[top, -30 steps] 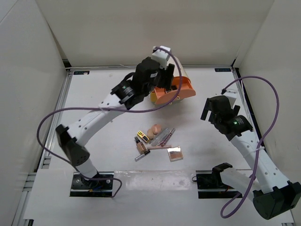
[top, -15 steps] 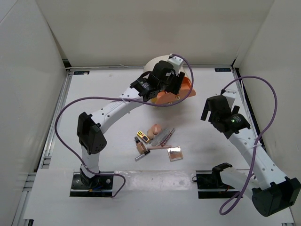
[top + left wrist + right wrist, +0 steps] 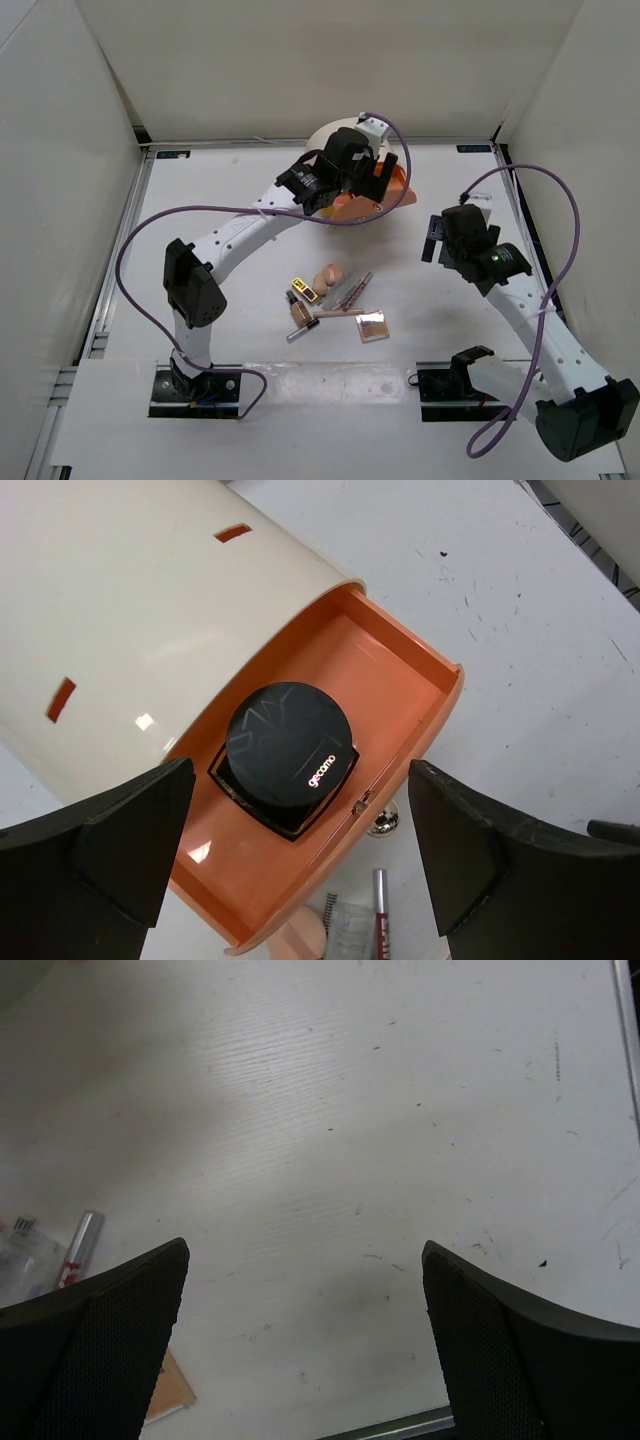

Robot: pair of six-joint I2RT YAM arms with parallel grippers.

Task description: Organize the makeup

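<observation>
My left gripper (image 3: 300, 770) hangs open over the pulled-out orange drawer (image 3: 420, 730) of the cream cylindrical box (image 3: 150, 600). In that drawer a black round compact (image 3: 290, 750) lies on a black square one, free of both fingers. From above, the left gripper (image 3: 383, 185) sits at the box's front. The other makeup lies mid-table: peach sponges (image 3: 328, 275), gold lipstick (image 3: 303, 290), foundation bottle (image 3: 298, 311), gloss tubes (image 3: 355, 288), a thin pencil (image 3: 335, 312) and a pink blush palette (image 3: 372, 326). My right gripper (image 3: 435, 240) hovers open over bare table, right of the pile, nothing between its fingers (image 3: 120, 1330).
The drawer's gold knob (image 3: 383, 825) juts toward the pile. A gloss tube (image 3: 78, 1250) and a palette corner (image 3: 165, 1400) show at the left of the right wrist view. White walls close in the table on three sides. A metal rail (image 3: 525, 230) runs along the right edge.
The left arm came down lower over the box's open drawer, and its jaws have since widened, leaving the round compact lying in the drawer. The right gripper shifted slightly left.
</observation>
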